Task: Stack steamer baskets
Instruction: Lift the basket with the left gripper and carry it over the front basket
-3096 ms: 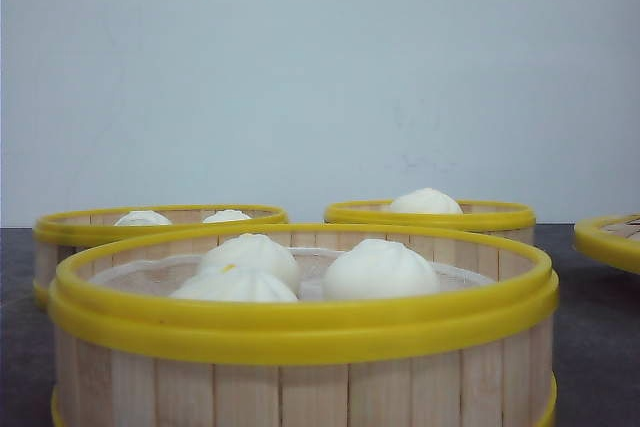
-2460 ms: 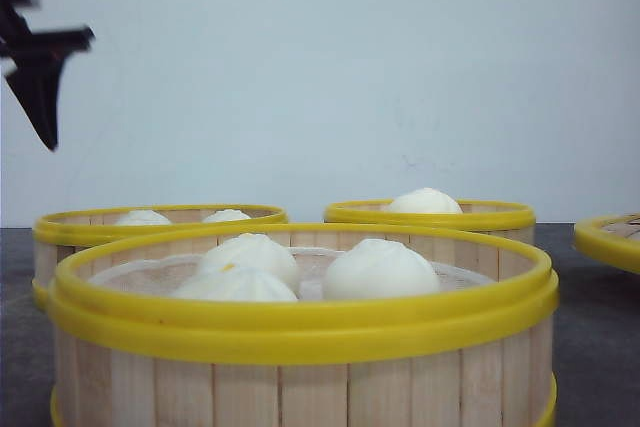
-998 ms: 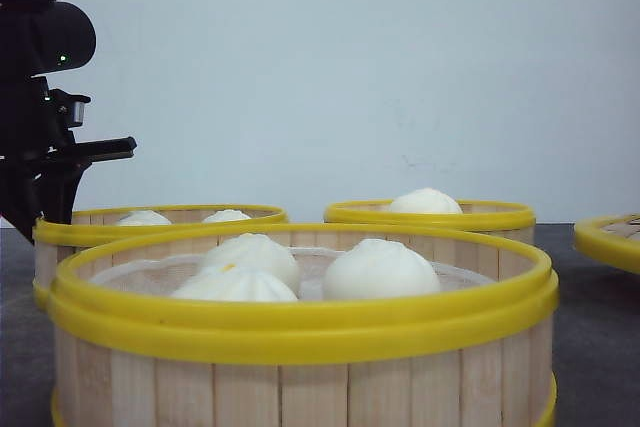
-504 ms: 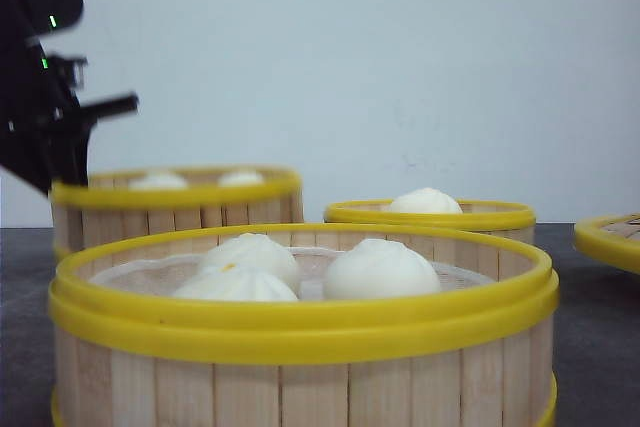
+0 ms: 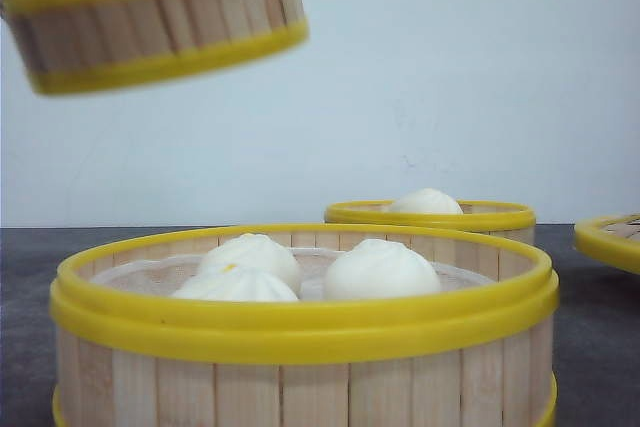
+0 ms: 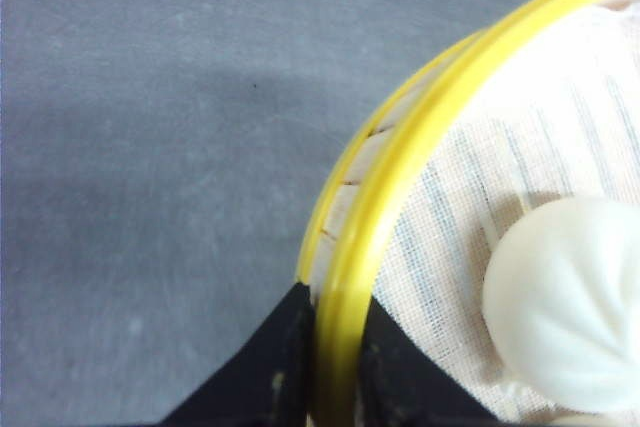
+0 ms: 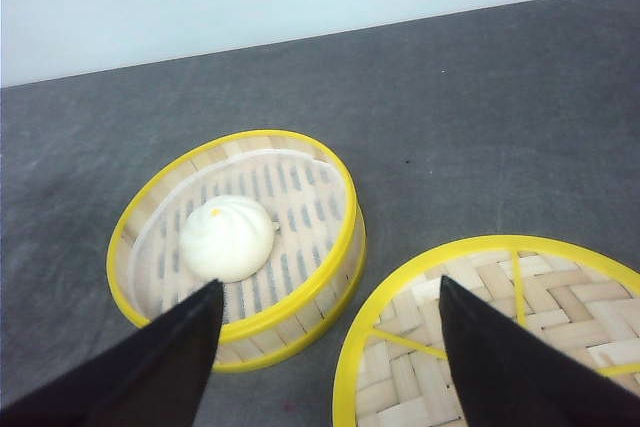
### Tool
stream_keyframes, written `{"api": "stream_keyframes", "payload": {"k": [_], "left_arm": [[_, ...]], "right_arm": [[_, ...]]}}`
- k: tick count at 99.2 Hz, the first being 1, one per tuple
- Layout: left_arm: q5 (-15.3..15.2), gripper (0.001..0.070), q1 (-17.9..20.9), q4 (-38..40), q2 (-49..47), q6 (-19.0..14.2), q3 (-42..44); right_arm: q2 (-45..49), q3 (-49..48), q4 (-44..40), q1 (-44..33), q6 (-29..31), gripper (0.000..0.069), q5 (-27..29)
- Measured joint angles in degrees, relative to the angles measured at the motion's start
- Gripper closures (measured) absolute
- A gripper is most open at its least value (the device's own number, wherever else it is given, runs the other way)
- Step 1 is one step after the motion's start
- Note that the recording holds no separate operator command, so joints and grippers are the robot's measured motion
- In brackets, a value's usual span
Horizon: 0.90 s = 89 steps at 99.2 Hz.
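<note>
A: Where was the lifted steamer basket [image 5: 155, 22] at that moment?

B: High at the far left of the front view, off the table and slightly tilted, its right side a little higher. The left gripper [image 6: 325, 387] was clamped on its rim: in the left wrist view the yellow rim passed between the two black fingers [image 6: 262, 377], one outside the wall and one inside. A white bun [image 6: 565, 307] lay on the cloth liner inside that basket.

A: And the other baskets?

B: The nearest basket [image 5: 300, 367] sat in the middle foreground with three buns [image 5: 378, 269] in it. Behind it, to the right, stood a further basket [image 5: 430, 215] holding one bun [image 5: 425, 201]. The right wrist view showed that same one-bun basket [image 7: 240, 247] resting on the grey table [image 7: 480, 107].

A: What was at the far right edge?

B: A yellow-rimmed woven piece [image 5: 610, 239], only partly in view from the front. From the right wrist it [image 7: 490, 337] lay flat just beside the one-bun basket, with a woven surface crossed by yellow spokes. I couldn't tell whether it was a lid or a basket.

A: The right gripper [image 7: 330, 357]?

B: Its fingers were spread wide apart with nothing between them, above the gap where the one-bun basket and the woven piece nearly met.
</note>
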Motion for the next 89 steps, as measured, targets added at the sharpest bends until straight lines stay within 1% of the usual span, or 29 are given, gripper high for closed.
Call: {"api": "stream_keyframes", "payload": {"k": [11,27,34,56,69,89], "left_arm": [[1.7,0.0684,-1.8,-2.6,-3.6,1.5,0.0],[1.8,0.0684,-4.8,-6.3,-6.2,3.0,0.0],[1.7,0.0684,-6.4,-6.6,-6.8,3.4,-0.9],[1.6,0.0684,-12.1,-6.3,-8.0,3.3,-8.8],[1.6,0.0684,-16.3,-5.4,-7.9,3.0,-12.5],[1.6,0.0684,-22.1,-1.7,-6.1,1.7,-13.4]], "right_arm": [[-0.5,0.0,-0.2,0.2,0.0,0.0266,-0.1],[-2.2,0.0,-1.0,0.2,0.0,0.0266,-0.3],[-3.2,0.0,-1.0,0.2,0.0,0.0266,-0.4],[-6.7,0.0,-1.1,0.2,0.0,0.0266,-0.4],[-8.1,0.1,-1.9,0.2,0.1,0.0266,-0.4],[-8.7,0.1,-2.1,0.2,0.6,0.0266,-0.9]]}}
